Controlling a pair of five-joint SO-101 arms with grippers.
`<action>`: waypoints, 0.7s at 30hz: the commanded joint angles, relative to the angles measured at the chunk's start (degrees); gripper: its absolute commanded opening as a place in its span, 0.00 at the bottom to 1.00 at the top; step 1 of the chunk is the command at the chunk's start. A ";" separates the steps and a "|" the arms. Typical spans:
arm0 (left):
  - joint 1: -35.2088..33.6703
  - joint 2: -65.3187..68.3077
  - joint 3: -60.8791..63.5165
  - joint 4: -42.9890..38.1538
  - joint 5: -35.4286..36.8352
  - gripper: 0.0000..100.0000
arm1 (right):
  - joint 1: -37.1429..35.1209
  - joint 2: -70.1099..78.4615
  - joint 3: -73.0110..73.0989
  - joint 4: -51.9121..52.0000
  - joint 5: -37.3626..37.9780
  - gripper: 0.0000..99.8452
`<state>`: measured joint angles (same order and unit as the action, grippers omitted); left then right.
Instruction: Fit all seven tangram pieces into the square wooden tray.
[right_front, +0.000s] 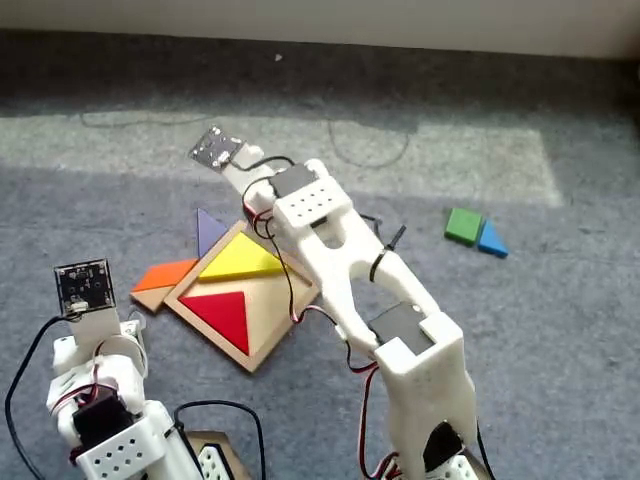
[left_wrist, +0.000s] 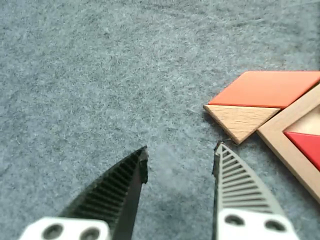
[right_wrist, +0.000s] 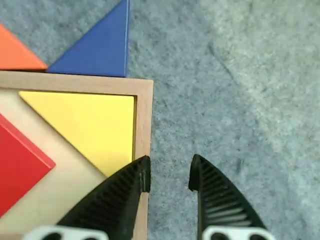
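Wooden tray (right_front: 207, 338) sits left of centre in the high view, with the red piece (right_front: 222, 312) and yellow piece (right_front: 240, 260) inside. The orange piece (right_front: 165, 273) beside it looks thin, hard and light; pinch its edges. The left gripper (left_wrist: 180, 156) and right gripper (right_wrist: 169, 172) have jaws apart, holding nothing.

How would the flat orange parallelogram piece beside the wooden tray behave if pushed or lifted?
The orange parallelogram piece looks rigid and thin, so probably light and unlikely to roll. On the grey carpet it likely drags rather than slides; its low edges may be hard to pinch.
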<state>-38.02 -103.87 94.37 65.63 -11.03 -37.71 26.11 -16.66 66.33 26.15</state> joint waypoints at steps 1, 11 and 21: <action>-0.66 -0.57 -2.24 -1.23 0.44 0.23 | 2.59 -6.02 -6.81 7.34 -4.04 0.13; 8.40 -0.04 -15.78 4.84 0.18 0.23 | 11.74 -16.48 -6.64 21.14 -8.00 0.09; 17.89 15.52 -35.74 12.40 -5.63 0.23 | 23.69 -34.86 18.51 14.99 -7.65 0.08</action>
<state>-23.25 -97.27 66.15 77.67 -15.25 -16.97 1.23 -4.88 85.32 18.86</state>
